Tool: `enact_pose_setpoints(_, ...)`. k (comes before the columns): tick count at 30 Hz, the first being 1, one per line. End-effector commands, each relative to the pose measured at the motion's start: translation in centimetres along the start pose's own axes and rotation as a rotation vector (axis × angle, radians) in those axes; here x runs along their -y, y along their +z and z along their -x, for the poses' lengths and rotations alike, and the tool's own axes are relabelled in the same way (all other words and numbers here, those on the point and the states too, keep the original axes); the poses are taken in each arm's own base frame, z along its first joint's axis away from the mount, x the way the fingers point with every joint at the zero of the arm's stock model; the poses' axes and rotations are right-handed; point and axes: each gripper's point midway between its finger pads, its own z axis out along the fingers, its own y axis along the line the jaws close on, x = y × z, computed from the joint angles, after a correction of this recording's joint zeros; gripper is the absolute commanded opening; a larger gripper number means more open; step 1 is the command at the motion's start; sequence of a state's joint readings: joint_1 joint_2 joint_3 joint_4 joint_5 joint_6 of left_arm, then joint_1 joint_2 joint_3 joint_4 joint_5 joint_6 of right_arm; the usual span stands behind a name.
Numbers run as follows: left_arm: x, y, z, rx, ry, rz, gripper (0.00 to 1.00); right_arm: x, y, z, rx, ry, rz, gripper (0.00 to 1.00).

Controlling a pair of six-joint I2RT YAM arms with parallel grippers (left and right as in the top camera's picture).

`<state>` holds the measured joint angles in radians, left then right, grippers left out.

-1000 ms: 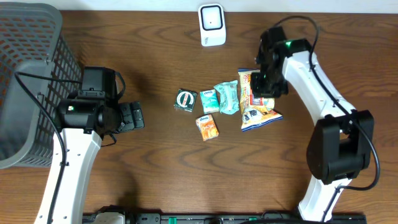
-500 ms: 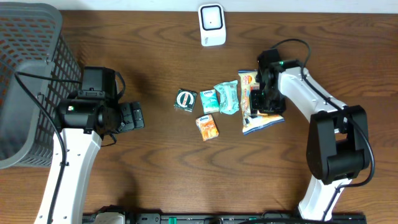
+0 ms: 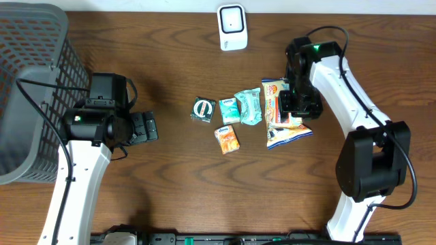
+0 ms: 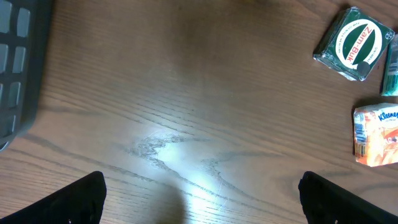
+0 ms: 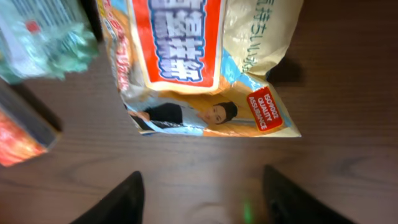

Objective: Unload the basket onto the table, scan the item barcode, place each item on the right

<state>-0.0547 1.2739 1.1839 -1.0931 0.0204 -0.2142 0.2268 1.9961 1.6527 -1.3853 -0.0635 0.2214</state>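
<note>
Drawn back, right end effector (image 5: 205,202) gapes just short of snack bag (image 5: 199,68).

the overhead camera is looking straight down from well above the table (image 3: 204,197), taking in both arms, the basket (image 3: 27,82) at its left edge and the scanner (image 3: 231,27) at its top. the left wrist camera is hanging well up and facing down at bare wood, the left gripper (image 4: 202,199) showing only as dark fingertips (image 4: 74,202) in the bottom corners. it is sharing the green box (image 4: 354,43) and the orange pack (image 4: 376,134) with the overhead view. the right wrist camera is sitting nearer, pointing down onto the snack bag (image 5: 199,62), which is filling its upper half and also showing overhead under the right gripper (image 3: 300,102).
</note>
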Motion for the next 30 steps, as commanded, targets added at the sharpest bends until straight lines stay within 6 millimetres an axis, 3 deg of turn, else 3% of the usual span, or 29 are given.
enact_pose_setpoints(1, 0.0, 0.3, -0.2, -0.010, -0.012, 0.007, 0.98, 0.5, 1.6, -0.9, -0.038, -0.005, -0.013, 0.52)
enact_pose_setpoints(5, 0.0, 0.3, -0.2, -0.010, -0.012, 0.007, 0.98, 0.7, 4.2, -1.2, -0.046, -0.004, -0.015, 0.50)
enact_pose_setpoints(8, 0.0, 0.3, -0.2, -0.010, -0.012, 0.007, 0.98, 0.9, 6.2, -1.3, -0.038, -0.004, -0.013, 0.55)
enact_pose_setpoints(10, 0.0, 0.3, -0.2, -0.010, -0.012, 0.007, 0.98, 0.9, 7.4, -1.1, -0.023, -0.005, -0.010, 0.66)
enact_pose_setpoints(13, 0.0, 0.3, -0.2, -0.010, -0.012, 0.007, 0.98, 1.0, 8.3, -1.1, -0.014, -0.006, -0.008, 0.75)
enact_pose_setpoints(14, 0.0, 0.3, -0.2, -0.010, -0.012, 0.007, 0.98, 1.0, 8.3, -1.2, -0.016, -0.005, -0.008, 0.95)
enact_pose_setpoints(15, 0.0, 0.3, -0.2, -0.010, -0.012, 0.007, 0.98, 1.0, 8.2, -1.2, -0.018, -0.005, -0.008, 0.99)
enact_pose_setpoints(26, 0.0, 0.3, -0.2, -0.010, -0.012, 0.007, 0.97, 0.5, 2.8, -0.6, -0.026, 0.005, -0.012, 0.99)
enact_pose_setpoints(30, 0.0, 0.3, -0.2, -0.010, -0.012, 0.007, 0.98, 0.7, 2.2, 0.6, 0.025, 0.004, -0.029, 0.99)
